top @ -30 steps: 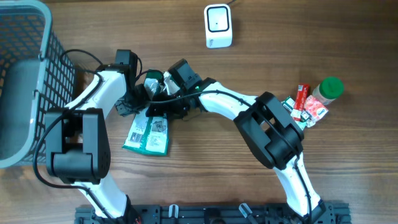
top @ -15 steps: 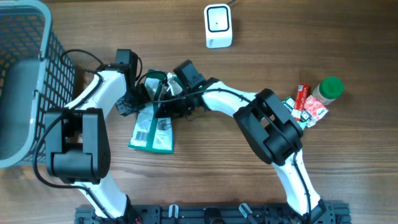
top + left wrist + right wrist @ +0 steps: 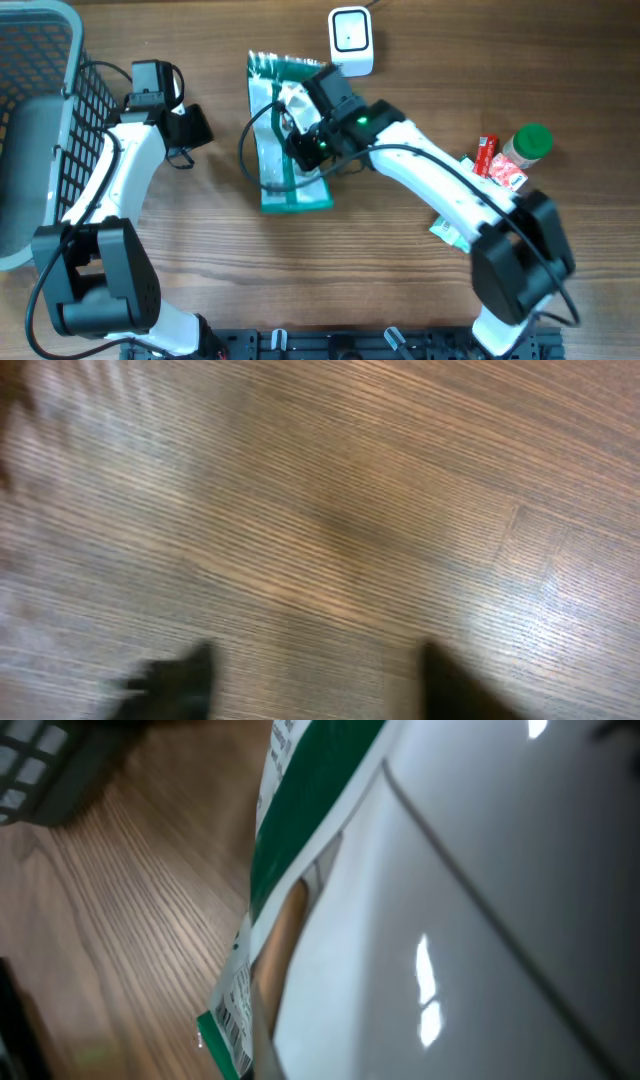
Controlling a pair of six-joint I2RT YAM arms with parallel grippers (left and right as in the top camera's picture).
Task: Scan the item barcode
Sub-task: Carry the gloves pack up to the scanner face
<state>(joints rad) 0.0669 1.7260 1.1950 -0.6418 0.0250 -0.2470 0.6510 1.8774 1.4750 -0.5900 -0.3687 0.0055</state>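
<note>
We look down on a brown wooden table (image 3: 200, 260) with long grain lines. Nothing of the room shows past it. The gray wire basket (image 3: 40, 120) at 9 o'clock is cut off by the left edge.

The left wrist view is blurred only at the fingers. We only see bare wood there between two dark fingers (image 3: 175, 680). So the left gripper (image 3: 190, 128) is apart and holds nothing, near the basket.

In the middle, the right gripper (image 3: 300, 140) is pinched tight on the green and white packet (image 3: 290, 185). The gripper and a black cable (image 3: 245, 150) cover part of it. In the right wrist view the packet is too close to read, but we see a small barcode (image 3: 235, 1030) low down.

The white scanner (image 3: 351, 42) sits at 12 o'clock, just beside the packet's top end. At 3 o'clock a green-capped bottle (image 3: 528, 143) and a red packet (image 3: 487, 152) sit close together. The right arm (image 3: 440, 190) hides part of a small pale packet (image 3: 447, 232) at 4 o'clock.
</note>
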